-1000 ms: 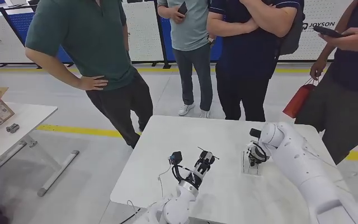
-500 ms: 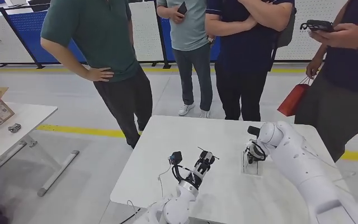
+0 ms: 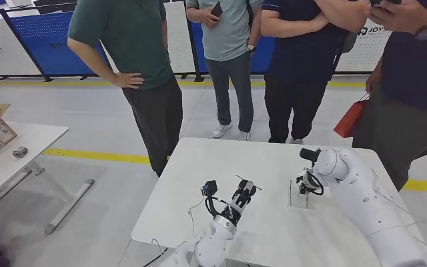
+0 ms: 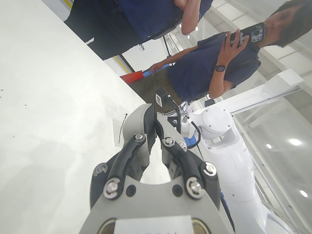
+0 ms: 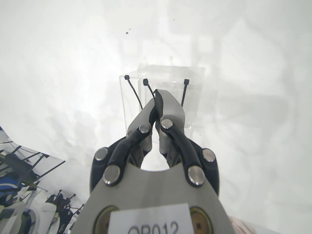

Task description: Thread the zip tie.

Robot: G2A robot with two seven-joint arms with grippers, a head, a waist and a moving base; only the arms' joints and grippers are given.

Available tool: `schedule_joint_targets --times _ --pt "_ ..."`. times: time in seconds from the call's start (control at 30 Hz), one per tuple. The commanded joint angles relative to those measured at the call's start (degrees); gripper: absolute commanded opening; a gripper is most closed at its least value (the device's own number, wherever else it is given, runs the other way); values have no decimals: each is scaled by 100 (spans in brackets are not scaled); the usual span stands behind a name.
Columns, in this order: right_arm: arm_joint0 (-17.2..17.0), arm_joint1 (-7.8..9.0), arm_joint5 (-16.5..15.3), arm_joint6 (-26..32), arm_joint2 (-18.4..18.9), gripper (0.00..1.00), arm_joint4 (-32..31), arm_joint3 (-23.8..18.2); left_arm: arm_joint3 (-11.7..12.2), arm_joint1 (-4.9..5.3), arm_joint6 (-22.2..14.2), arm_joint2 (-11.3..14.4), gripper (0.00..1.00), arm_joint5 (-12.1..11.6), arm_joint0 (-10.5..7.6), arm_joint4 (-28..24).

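White table (image 3: 193, 167), seen from above: the left gripper (image 3: 244, 191) sits toward 6 o'clock, the right gripper (image 3: 302, 189) toward 3 o'clock over a clear box (image 3: 299, 199). The right wrist view alone reveals three ties (image 5: 184, 93) standing in that box (heads up). Its pads meet at the middle tie (image 5: 149, 86), perhaps pinching it. The left gripper's pads are clamped on a zip tie (image 4: 154, 88).
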Motion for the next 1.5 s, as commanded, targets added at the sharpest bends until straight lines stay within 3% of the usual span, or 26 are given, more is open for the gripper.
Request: schedule_joint_targets --times 0.0,0.13,0.5,0.57,0.63,0.77,0.9,1.03,1.47 --pt "-229 97 0 11 275 0 -145 -412 0 0 0 0 0 0 0 0" --pt "-700 252 0 142 786 0 -346 -1167 0 0 0 0 0 0 0 0" --pt "-700 252 0 142 786 0 -346 -1167 0 0 0 0 0 0 0 0" --pt "-813 256 -126 -124 855 0 -211 -1244 0 0 0 0 0 0 0 0" --pt "-922 278 -61 -385 966 0 -184 -1400 0 0 0 0 0 0 0 0" --pt "-1428 389 0 -798 1360 0 -162 -2221 0 0 0 0 0 0 0 0" --pt "-2332 520 0 -1195 1936 0 -279 -3459 0 0 0 0 0 0 0 0" --pt "-3120 554 0 -1471 2162 0 -329 -4432 0 0 0 0 0 0 0 0" --pt "-3161 554 0 -1464 2158 0 -308 -4483 0 0 0 0 0 0 0 0"
